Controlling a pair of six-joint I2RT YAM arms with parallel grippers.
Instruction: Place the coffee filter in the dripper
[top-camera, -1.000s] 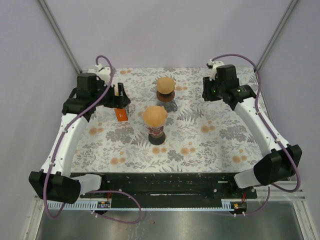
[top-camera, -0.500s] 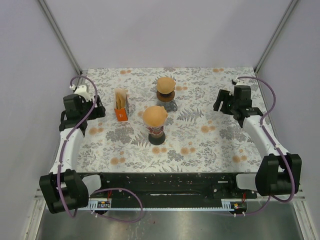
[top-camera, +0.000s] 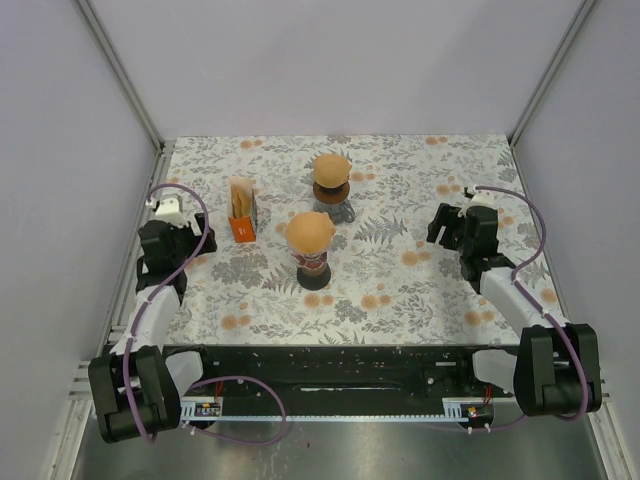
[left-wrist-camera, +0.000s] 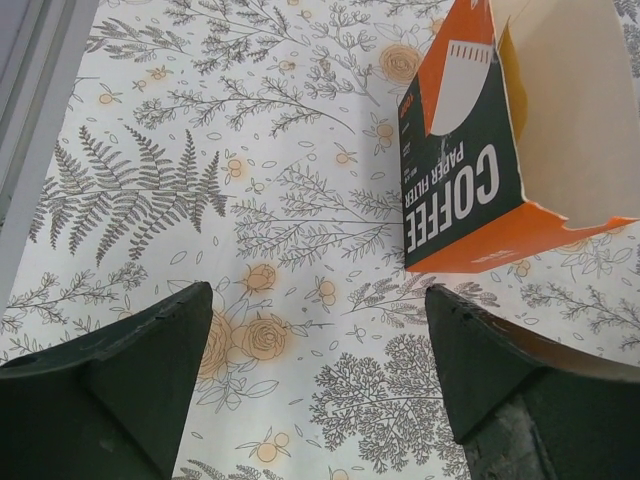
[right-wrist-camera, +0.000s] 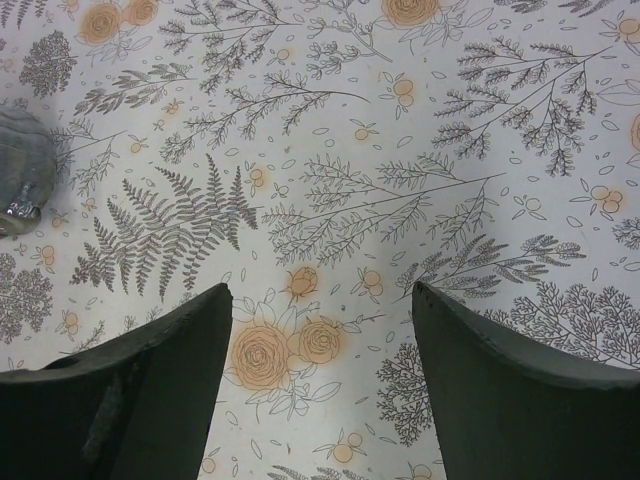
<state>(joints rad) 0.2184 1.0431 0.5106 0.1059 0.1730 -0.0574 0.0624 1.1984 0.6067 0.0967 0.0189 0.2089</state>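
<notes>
Covering tabletop (top-camera: 420, 290): fern-and-rose print | walls (top-camera: 330, 60): plain lilac | orange box (left-wrist-camera: 460, 190) reads "COFFEE PAPER FILTER" | left pincer (left-wrist-camera: 318, 295): apart, empty | right pincer (right-wrist-camera: 320, 290): apart, empty

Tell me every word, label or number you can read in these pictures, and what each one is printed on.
"COFFEE PAPER FILTER": white capitals on the dark green side of the orange filter box, seen from the left wrist.
Small print along the box's orange edge: too small to read.
Red-and-white marking below the near dripper: too blurred to read in the top view.
No other writing shows in any view.
</notes>
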